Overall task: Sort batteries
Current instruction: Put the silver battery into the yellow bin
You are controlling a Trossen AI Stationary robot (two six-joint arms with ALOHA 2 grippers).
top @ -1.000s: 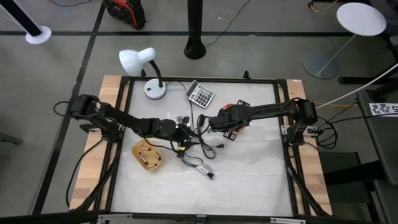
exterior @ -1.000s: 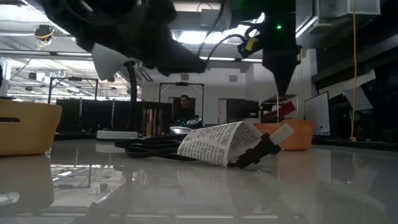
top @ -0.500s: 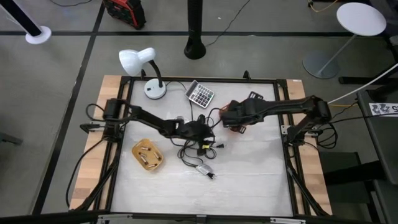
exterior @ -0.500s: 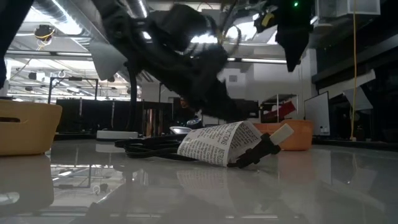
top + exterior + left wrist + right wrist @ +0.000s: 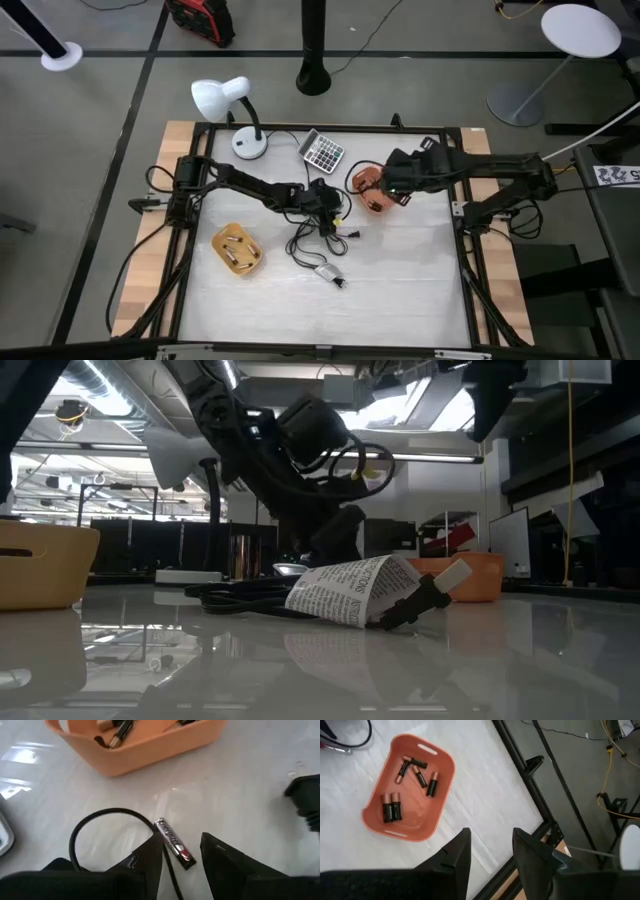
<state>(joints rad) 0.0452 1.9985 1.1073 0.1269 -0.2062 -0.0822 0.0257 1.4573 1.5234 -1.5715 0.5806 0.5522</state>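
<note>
A silver and black battery (image 5: 171, 840) lies flat on the white table beside a black cable loop (image 5: 95, 817). My left gripper (image 5: 181, 840) (image 5: 328, 196) is low over it and open, with one finger on either side; whether a finger touches it I cannot tell. My right gripper (image 5: 491, 834) (image 5: 392, 183) hovers open and empty above the table's right part, over the orange bin (image 5: 410, 790) (image 5: 368, 190). Several batteries (image 5: 391, 806) lie in that bin. A tan bin (image 5: 238, 249) with more batteries stands on the left.
Tangled black cables (image 5: 318, 232) and a white paper label (image 5: 329, 271) (image 5: 352, 590) lie mid-table. A calculator (image 5: 322, 151) and a white desk lamp (image 5: 222, 100) stand near the far edge. A black frame (image 5: 520, 760) rims the table. The nearest part of the table is bare white surface.
My left gripper has moved toward the table's right and far side and come down over the battery beside the cables. My right gripper has drawn back toward the right edge and risen, leaving the top of the low view.
</note>
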